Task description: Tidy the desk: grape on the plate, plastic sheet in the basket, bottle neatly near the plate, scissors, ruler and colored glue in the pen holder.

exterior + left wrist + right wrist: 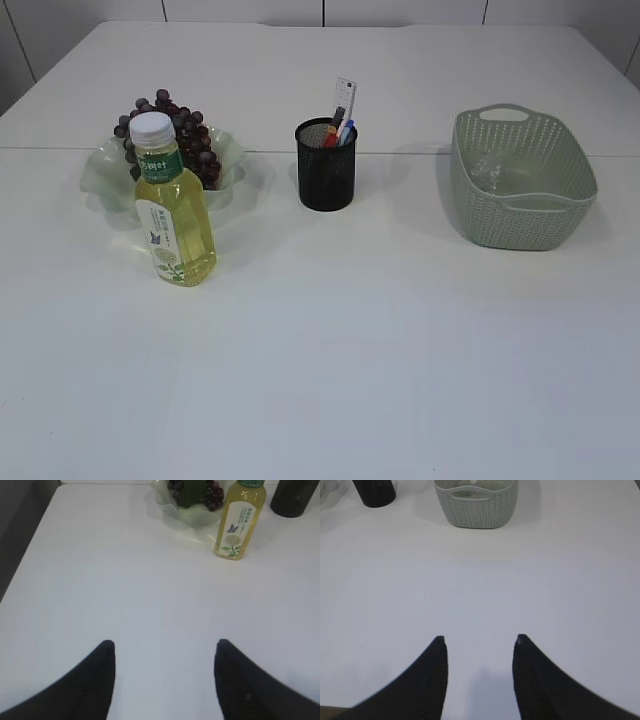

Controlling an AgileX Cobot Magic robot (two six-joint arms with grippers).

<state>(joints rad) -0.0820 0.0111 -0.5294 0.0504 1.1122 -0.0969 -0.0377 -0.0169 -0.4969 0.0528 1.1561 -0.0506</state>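
Note:
A bunch of dark grapes (185, 135) lies on the pale green plate (100, 170) at the back left. A bottle of yellow drink (172, 205) stands upright just in front of the plate; it also shows in the left wrist view (239, 522). The black mesh pen holder (326, 170) holds a ruler (345, 100) and colored items. The clear plastic sheet (487, 168) lies in the green basket (525, 215). Neither gripper shows in the exterior view. My left gripper (165, 647) and right gripper (480, 642) are open, empty, above bare table near its front.
The white table (350, 350) has a seam running across it behind the plate. The basket also shows in the right wrist view (475, 510), with the pen holder (375, 492) to its left. A dark edge lies at the left of the left wrist view.

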